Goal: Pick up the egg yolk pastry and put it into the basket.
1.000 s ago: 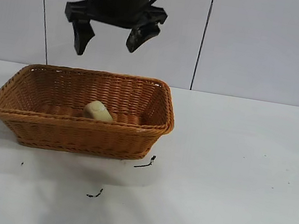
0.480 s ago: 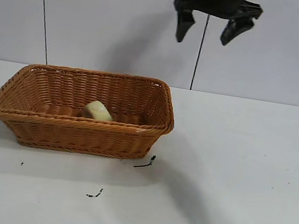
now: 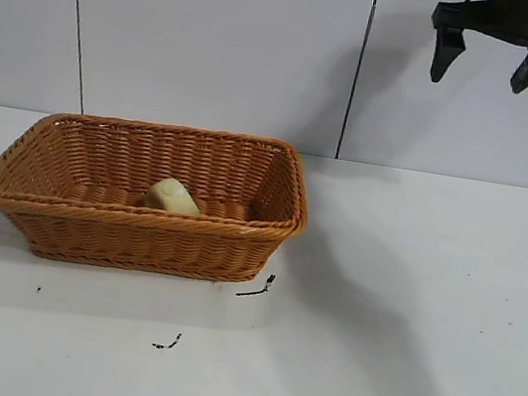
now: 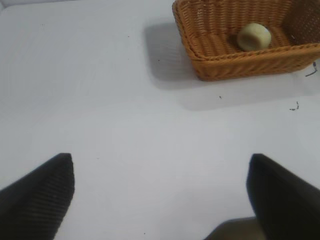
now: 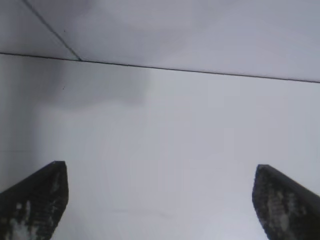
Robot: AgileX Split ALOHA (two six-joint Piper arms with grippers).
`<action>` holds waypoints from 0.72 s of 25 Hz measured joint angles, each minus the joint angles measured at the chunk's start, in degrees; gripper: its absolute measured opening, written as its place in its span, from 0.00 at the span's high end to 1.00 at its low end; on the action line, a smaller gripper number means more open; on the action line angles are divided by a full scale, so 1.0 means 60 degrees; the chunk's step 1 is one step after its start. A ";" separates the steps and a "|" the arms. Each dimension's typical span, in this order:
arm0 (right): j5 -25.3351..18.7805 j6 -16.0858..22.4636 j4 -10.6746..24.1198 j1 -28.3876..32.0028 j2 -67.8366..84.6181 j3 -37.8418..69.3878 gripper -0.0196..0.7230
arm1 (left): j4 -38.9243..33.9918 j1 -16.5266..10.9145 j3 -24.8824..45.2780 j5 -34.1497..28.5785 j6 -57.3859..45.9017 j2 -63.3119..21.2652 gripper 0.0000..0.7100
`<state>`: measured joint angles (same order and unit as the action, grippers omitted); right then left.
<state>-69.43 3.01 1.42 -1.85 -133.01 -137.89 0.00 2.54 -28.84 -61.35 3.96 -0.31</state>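
The egg yolk pastry (image 3: 173, 196) is seen lying inside the basket (image 3: 139, 228) on the white bench (image 3: 405, 321), untouched, with the right pincer (image 3: 491, 63) held spread and empty high above the bench, and the left pincer (image 4: 160, 195) likewise spread, well apart from the basket.

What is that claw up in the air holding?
Nothing. The right claw is open and empty; the egg yolk pastry lies in the basket.

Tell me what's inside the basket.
The basket holds one pastry, resting on its floor near the front wall. In the exterior view that wall hides the pastry's base and the nearest strip of floor; nothing else shows inside.
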 joint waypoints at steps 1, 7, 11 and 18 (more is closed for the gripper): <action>0.0000 -0.0011 0.0000 0.0071 0.0276 0.0368 0.04 | 0.0000 0.0000 0.0000 0.0000 0.0000 0.0000 0.02; 0.0000 -0.0069 -0.0039 0.0151 0.2617 0.3378 0.04 | 0.0000 0.0000 0.0000 0.0000 0.0000 0.0000 0.02; 0.0010 -0.0069 -0.0111 0.0151 0.4683 0.6038 0.04 | 0.0000 0.0000 0.0000 0.0000 0.0000 0.0000 0.02; -0.0003 -0.0069 0.0000 0.0151 0.8710 1.0650 0.04 | 0.0000 0.0000 0.0000 0.0000 0.0000 0.0000 0.02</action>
<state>-69.45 2.60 1.42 -0.94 -80.75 -73.99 0.00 2.54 -28.84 -61.35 3.96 -0.31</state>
